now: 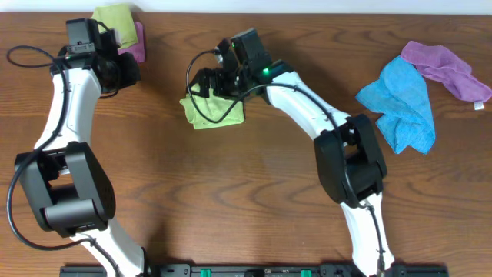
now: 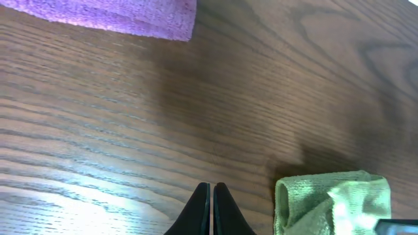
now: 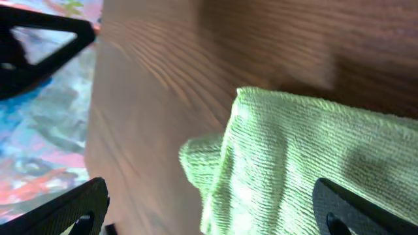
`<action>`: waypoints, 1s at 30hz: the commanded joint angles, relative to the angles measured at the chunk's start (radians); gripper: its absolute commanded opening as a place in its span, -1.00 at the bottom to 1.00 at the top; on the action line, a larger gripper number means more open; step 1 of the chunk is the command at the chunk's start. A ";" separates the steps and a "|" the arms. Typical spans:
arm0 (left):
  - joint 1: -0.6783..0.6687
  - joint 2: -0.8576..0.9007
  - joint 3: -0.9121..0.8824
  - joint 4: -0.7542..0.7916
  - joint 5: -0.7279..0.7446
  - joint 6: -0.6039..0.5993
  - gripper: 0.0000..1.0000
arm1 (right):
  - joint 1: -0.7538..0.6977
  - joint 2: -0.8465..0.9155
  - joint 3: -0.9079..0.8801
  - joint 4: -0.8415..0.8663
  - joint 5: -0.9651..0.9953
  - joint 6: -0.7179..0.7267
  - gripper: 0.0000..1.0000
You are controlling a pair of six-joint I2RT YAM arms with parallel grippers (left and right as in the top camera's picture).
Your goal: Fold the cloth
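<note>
Counter [image 1: 254,200] contents, far-left corner first: small folded lime-green cloth [image 1: 114,15] touching a purple cloth [image 1: 137,40]. The left hand [image 2: 210,207] is just beside them, fingers pressed together, holding nothing.

Left of centre: the cloth [image 1: 214,114], lime-green, lying as a compact, roughly rectangular packet. A doubled edge shows in the right wrist view.

Over its far edge: right hand [image 1: 209,83], fingers spread wide with the cloth between them, gripping nothing.

Step, as judged: a fold is laid and the cloth is free of the hand. The next move calls for closing the right fingers on the cloth.

Far right, well apart: blue cloth [image 1: 400,104] and second purple cloth [image 1: 446,65], crumpled and overlapping.

Not readable:
- The cloth's far edge, which sits under the right wrist in the overhead view.
- The number of layers in the fold.
- The left fingers in the overhead view.
- A dark shape and coloured blur at the left of the right wrist view.
</note>
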 commanded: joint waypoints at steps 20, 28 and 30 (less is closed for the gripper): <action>0.009 -0.023 0.018 -0.005 0.000 -0.004 -0.88 | 0.055 -0.067 0.021 -0.226 0.197 -0.112 -0.97; 0.009 -0.023 0.018 -0.005 0.001 -0.005 -0.89 | 0.095 -0.040 0.021 -0.195 0.327 -0.133 -0.97; 0.009 -0.023 0.018 -0.005 0.000 -0.005 -0.88 | 0.102 -0.021 0.021 -0.166 0.320 -0.131 -0.97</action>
